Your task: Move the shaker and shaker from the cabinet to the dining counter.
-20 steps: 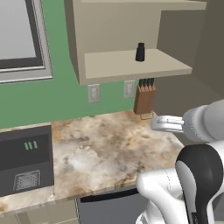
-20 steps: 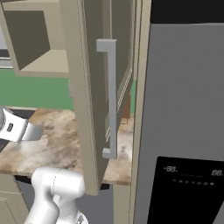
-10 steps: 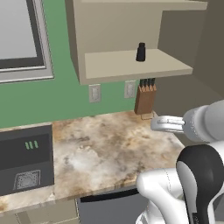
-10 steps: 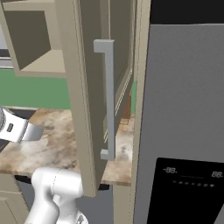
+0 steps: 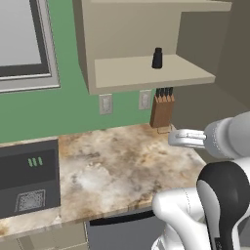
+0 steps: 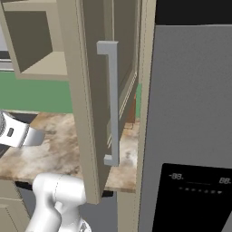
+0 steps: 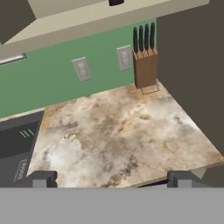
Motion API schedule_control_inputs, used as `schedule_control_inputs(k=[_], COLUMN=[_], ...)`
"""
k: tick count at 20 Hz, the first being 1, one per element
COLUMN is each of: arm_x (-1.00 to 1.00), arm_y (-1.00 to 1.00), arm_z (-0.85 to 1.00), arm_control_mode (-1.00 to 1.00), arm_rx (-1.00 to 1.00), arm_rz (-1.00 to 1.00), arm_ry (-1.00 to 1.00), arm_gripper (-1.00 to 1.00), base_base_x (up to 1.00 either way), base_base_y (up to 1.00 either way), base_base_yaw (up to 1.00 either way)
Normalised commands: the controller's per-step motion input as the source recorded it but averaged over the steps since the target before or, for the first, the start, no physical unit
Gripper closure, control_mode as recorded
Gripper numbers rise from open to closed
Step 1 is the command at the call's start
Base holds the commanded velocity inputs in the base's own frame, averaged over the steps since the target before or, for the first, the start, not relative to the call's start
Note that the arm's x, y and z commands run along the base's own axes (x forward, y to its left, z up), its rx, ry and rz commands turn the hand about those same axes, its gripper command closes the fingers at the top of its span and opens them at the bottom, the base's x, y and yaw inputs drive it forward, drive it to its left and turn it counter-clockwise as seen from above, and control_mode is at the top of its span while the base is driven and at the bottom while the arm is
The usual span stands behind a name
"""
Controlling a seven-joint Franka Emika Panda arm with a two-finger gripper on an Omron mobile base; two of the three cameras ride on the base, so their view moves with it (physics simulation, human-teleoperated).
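Observation:
One small black shaker (image 5: 157, 57) stands upright on the plain beige shelf of the open wall cabinet (image 5: 146, 73); its base peeks in at the top of the hand view as the shaker (image 7: 116, 2). The second shaker and the dining counter are out of view. My gripper (image 5: 175, 138) hovers over the right end of the marbled worktop, well below the shelf and a little right of the shaker. It is open and empty, its fingertips (image 7: 42, 179) far apart. From the right base the gripper (image 6: 38, 137) pokes in at the left edge.
A wooden knife block (image 5: 162, 108) stands against the green wall under the shelf, beside two outlets (image 5: 105, 103). The cabinet's open door with its long handle (image 6: 111, 104) juts out in front of the grey fridge (image 6: 190, 113). A black sink (image 5: 27, 176) lies at the left.

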Motion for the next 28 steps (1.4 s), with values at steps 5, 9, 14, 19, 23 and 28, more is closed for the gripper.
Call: schedule_control_inputs(k=[5,9,14,19,23,28], arm_x=[0.00,0.21,0.23,0.09,0.07,0.19], arm_y=[0.00,-0.14,-0.21,-0.13,0.00,0.00], arm_z=[0.00,0.00,0.22,0.37,0.38,0.39], arm_control_mode=[1.00,-1.00,-1.00,-1.00,-1.00,-1.00], arm_rx=[0.00,0.00,0.02,0.01,-0.10,-0.24], arm_rz=[0.00,0.00,0.01,0.06,0.11,0.01], arm_ry=[0.00,0.00,0.00,0.00,-0.04,-0.04], arm_gripper=[-1.00,-1.00,-1.00,-1.00,-1.00,-1.00], base_base_x=[0.01,0.00,0.00,0.00,0.00,0.00], base_base_y=[0.00,0.00,0.00,0.00,0.00,0.00], base_base_yaw=[0.00,0.00,0.00,0.00,0.00,0.00])
